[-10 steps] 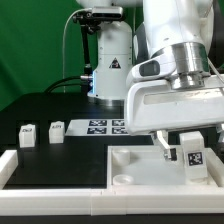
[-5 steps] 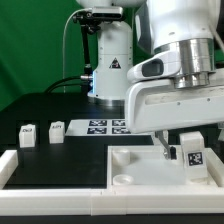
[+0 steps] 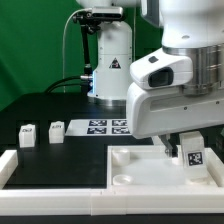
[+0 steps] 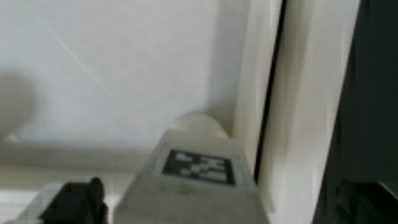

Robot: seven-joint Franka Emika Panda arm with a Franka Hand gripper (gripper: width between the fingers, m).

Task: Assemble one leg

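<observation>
Not gripped: one leg above the tray corner

The two-finger gripper [image 3: 185,152] is wide open next to a small white plastic block-like leg [image 3: 192,158] bearing a black-and-white square tag. The leg stands upright over the large white square tray-like part [image 3: 135,172], near its corner at the exterior view's right; whether they touch cannot be told. More small white tagged blocks [image 3: 56,130] stand well apart on the black table [image 3: 60,110].
</observation>
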